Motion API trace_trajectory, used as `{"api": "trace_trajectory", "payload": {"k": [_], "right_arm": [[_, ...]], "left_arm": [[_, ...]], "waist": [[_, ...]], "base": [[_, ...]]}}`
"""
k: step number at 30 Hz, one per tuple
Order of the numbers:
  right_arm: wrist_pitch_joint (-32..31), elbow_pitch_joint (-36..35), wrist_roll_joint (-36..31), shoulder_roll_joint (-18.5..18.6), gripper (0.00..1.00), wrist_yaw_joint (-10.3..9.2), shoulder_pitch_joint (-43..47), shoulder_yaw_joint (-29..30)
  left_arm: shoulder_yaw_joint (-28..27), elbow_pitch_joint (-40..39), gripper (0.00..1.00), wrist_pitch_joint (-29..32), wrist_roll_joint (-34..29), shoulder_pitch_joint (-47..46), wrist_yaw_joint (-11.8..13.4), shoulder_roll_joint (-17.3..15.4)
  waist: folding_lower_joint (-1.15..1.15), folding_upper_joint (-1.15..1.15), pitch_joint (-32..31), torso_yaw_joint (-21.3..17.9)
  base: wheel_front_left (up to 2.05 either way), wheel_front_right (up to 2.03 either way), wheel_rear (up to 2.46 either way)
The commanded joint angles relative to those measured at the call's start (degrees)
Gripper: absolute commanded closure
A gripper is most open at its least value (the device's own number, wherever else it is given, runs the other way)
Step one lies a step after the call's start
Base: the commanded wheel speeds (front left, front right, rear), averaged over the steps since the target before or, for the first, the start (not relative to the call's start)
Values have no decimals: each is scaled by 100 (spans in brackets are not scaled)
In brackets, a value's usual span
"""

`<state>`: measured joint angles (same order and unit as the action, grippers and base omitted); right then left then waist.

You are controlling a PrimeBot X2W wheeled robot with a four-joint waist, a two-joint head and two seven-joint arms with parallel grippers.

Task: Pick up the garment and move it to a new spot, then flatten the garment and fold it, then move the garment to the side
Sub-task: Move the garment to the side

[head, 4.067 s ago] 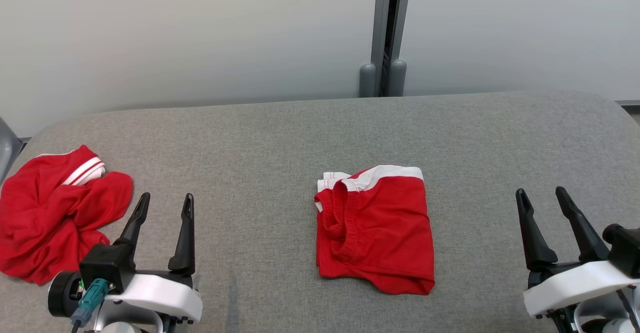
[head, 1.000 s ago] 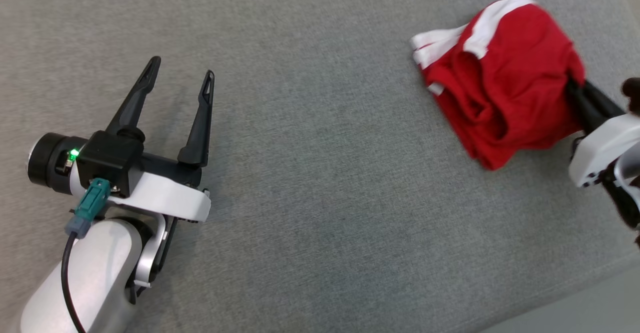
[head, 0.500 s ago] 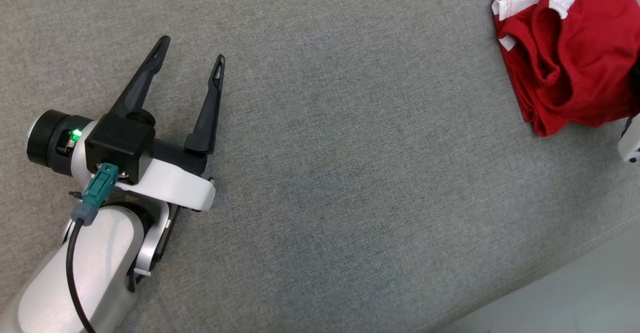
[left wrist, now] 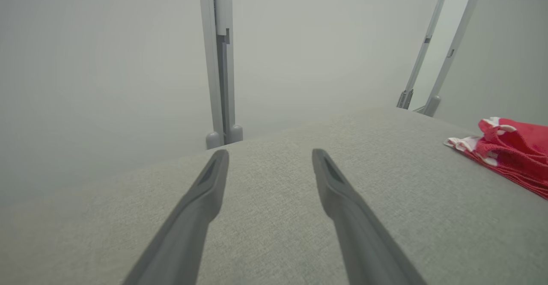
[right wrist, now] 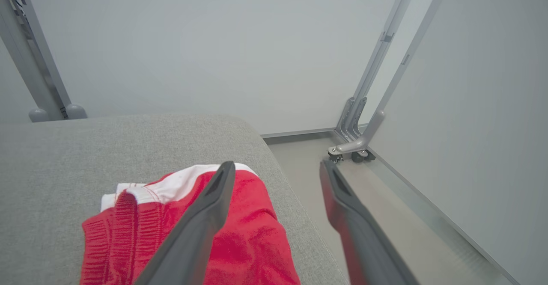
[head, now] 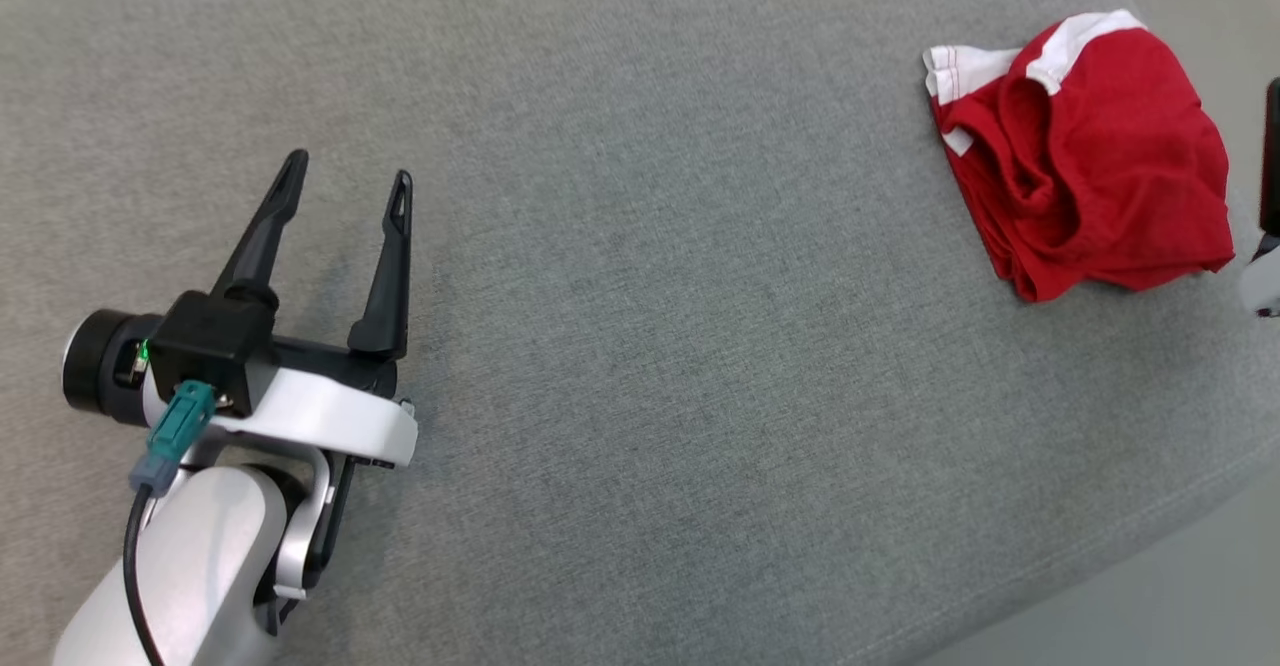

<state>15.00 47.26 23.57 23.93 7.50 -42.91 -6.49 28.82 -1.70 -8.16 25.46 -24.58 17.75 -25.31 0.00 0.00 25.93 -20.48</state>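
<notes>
Garment lies in a loose folded bundle at the right end of the tabletop, close to its rounded edge.

Right gripper: fingers apart, gripping nothing. One finger hangs well above the red cloth, the other past the edge above the floor.

Left gripper: fingers apart, empty, well away.

Risk: a finger could catch a fold on coming down and drag the bundle open or over the edge.

Cloth is soft red knit with a white band and a gathered elastic waist. Tabletop is a coarse grey weave, padded-looking. Fingers are long, dark and tapered.
</notes>
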Motion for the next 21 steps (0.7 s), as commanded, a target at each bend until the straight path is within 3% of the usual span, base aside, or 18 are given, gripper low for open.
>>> {"api": "trace_trajectory", "payload": {"k": [1,6,12,21], "right_arm": [[20,-314,-141,-141,0,-1,257,147],[15,-1727,-628,-674,0,-1,973,671],[-75,-2921,-1069,-1253,0,-1,1700,903],[-694,-4070,-1462,-1741,0,-1,2585,787]], "left_arm": [[-64,8,0,-70,71,102,61,-2],[-239,32,0,-262,237,363,162,41],[-432,62,0,-448,386,601,257,93],[-547,102,0,-599,438,1038,320,149]], "waist": [[0,0,-245,131],[0,0,-543,431],[0,0,-843,861],[0,0,-1312,1429]], "base": [[0,0,0],[0,0,0],[0,0,0],[0,0,0]]}}
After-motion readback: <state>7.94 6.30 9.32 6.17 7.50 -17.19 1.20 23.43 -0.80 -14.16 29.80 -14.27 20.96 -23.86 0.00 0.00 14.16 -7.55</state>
